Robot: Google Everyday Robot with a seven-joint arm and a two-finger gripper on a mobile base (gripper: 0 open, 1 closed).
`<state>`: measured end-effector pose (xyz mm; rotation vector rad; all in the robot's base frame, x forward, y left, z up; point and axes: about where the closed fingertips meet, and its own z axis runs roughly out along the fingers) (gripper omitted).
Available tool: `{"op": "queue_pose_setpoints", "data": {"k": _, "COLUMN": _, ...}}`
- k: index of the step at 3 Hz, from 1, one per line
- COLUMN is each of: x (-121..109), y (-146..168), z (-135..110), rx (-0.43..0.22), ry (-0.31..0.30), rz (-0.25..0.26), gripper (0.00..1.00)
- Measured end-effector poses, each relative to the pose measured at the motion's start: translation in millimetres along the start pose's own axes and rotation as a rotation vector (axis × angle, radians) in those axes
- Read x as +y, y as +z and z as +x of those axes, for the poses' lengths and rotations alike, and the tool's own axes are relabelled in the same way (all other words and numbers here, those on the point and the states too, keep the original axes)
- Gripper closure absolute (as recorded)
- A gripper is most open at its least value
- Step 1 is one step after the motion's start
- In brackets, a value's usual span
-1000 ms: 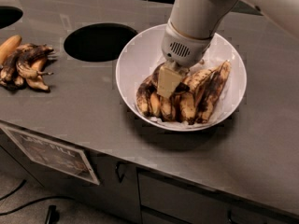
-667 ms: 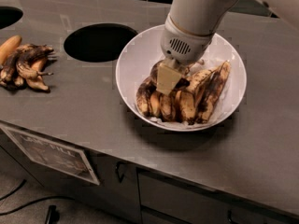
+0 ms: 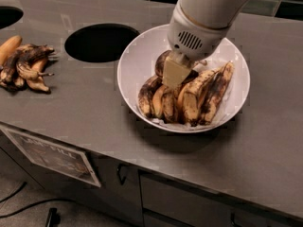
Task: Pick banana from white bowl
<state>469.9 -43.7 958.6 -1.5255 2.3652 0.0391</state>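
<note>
Banana, strongly curved and brown-black (image 3: pixel 150 86), lies leftmost in the wide white bowl (image 3: pixel 135 56) on the grey surface (image 3: pixel 85 103); the tool (image 3: pixel 175 74) sits just beside it, closed; a cabinet label (image 3: pixel 52 155) shows "FILL"

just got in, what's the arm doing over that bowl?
The robot's single arm is over the white bowl on the grey counter, with the gripper rising above the bananas piled there. It sits right beside the darkest, curved banana at the pile's left edge. Nothing is lifted out yet. A separate bunch of dark bananas lies off to the left, past a round opening in the counter.
</note>
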Motion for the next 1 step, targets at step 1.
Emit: {"op": "queue_pose_setpoints", "data": {"k": 1, "x": 0.1, "y": -0.2, "z": -0.1, "rx": 0.0, "ry": 0.0, "rz": 0.0, "gripper": 1.0}}
